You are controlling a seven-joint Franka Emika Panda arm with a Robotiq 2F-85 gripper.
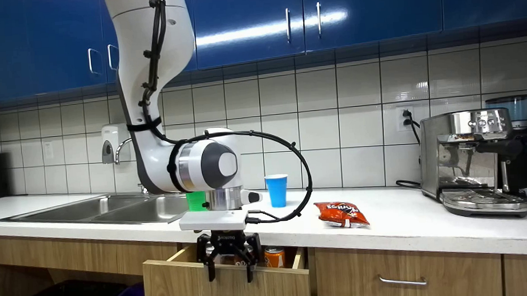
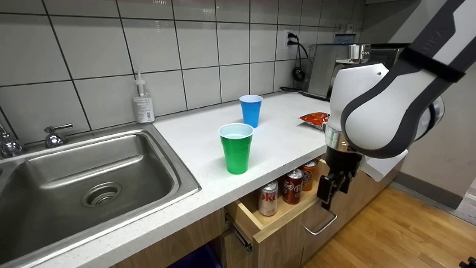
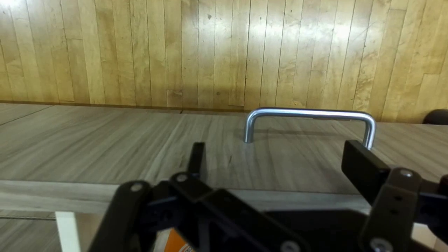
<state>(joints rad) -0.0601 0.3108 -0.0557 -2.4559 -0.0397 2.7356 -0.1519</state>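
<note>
My gripper [image 1: 231, 274] points downward at the front panel of a pulled-out wooden drawer [image 1: 171, 283]; its fingers stand wide apart with nothing between them. The wrist view shows the metal drawer handle [image 3: 309, 112] beyond the fingertips, apart from them. That same handle [image 2: 323, 225] hangs just below the gripper [image 2: 326, 197] in an exterior view. Inside the drawer stand a silver can [image 2: 268, 199], a dark red can [image 2: 292, 186] and an orange can [image 2: 308, 175]. In the wrist view a corner of orange shows under the gripper body, mostly hidden.
On the white counter [image 2: 193, 137] are a green cup [image 2: 237, 152], a blue cup [image 2: 251, 111] and a red chip bag [image 1: 342, 213]. A steel sink [image 2: 160, 178] lies to one side. A coffee machine [image 1: 467, 155] stands opposite, under blue cabinets [image 1: 248, 22].
</note>
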